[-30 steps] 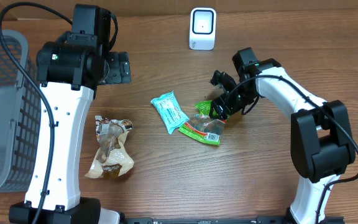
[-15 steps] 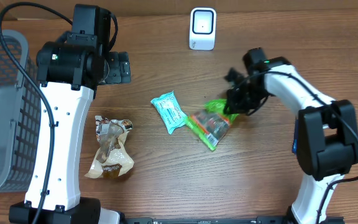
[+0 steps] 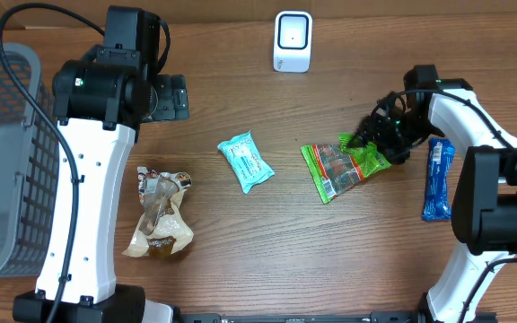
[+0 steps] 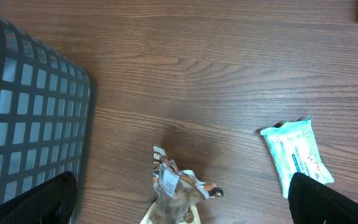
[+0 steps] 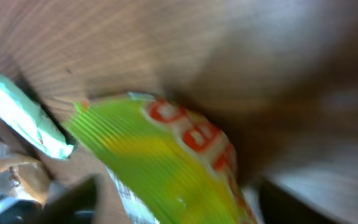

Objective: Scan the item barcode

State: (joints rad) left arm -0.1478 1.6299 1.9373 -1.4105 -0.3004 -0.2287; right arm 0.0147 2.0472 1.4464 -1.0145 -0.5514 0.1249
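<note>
The left gripper [image 3: 173, 99] hangs wide open and empty above the brown wooden table [image 3: 240, 242]. The right gripper [image 3: 386, 135] sits at the crinkly green snack packet [image 3: 341, 166], which lies below and right of the white box-shaped scanner [image 3: 293, 41]. Blur hides whether it grips.

Soft, even light, with faint shadows on the table [image 3: 240, 242]. The right wrist view is motion-blurred, smearing the green packet [image 5: 166, 155].
</note>
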